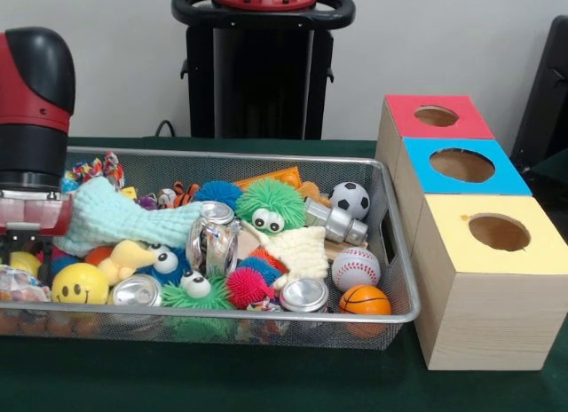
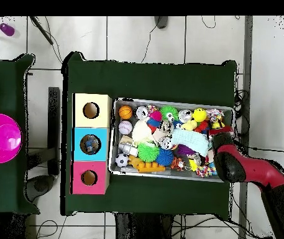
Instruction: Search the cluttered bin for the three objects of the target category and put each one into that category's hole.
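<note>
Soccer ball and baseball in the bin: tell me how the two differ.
The soccer ball is white with black patches; the baseball is white with red stitching. The soccer ball sits toward the bin's far side, by the grey metal flask; the baseball lies nearer the camera, just above the orange basketball. The baseball looks a little larger in the front view, perhaps only because it is closer. Both are small round toy balls near the bin's box-side end.

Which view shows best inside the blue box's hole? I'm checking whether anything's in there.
The overhead view: it looks straight down the hole, where something shows inside. The front view sees the hole obliquely, showing only pale inner wall.
</note>
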{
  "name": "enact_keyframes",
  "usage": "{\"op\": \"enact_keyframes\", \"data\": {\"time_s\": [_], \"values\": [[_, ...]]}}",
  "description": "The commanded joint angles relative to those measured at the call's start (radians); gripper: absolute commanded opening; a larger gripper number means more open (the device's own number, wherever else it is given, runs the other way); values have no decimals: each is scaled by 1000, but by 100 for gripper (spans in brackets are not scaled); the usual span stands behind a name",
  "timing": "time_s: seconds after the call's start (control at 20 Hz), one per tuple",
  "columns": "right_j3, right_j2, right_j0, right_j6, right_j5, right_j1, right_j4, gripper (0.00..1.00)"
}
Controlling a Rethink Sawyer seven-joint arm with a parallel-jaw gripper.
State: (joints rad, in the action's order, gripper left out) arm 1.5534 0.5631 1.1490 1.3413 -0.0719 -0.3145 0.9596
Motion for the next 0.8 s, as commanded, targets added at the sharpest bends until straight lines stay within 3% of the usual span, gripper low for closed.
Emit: {"op": "enact_keyframes", "data": {"time_s": [0.05,0.65,0.8], "values": [[-84,6,-78,149,-76,68,3,100],[-67,41,-63,122,-77,54,55,100],[-59,-33,-138,122,-112,-10,20,100]]}}
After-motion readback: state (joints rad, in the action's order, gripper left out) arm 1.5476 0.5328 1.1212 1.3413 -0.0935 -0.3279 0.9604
